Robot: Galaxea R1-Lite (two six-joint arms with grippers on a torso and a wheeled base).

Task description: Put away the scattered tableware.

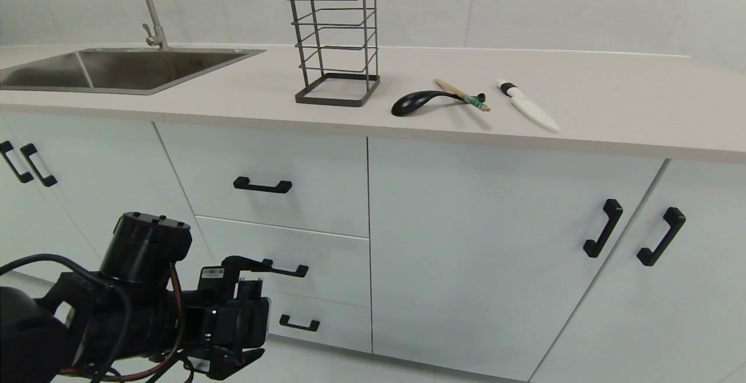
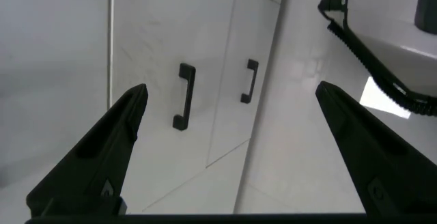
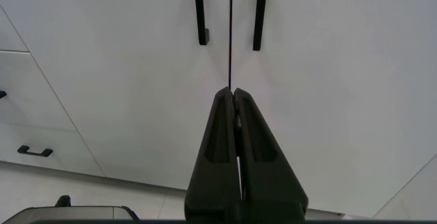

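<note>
On the pale countertop lie a black ladle, a pair of wooden chopsticks with green-banded ends, and a white knife with a black band. A tall black wire rack stands left of them. My left gripper hangs low in front of the drawers, far below the counter; in the left wrist view its fingers are spread wide, so the left gripper is open and empty. My right gripper is shut with nothing in it, facing white cabinet doors.
A steel sink with a curved tap sits at the counter's left end. Below are white drawers and cabinet doors with black handles. The counter to the right of the knife is bare.
</note>
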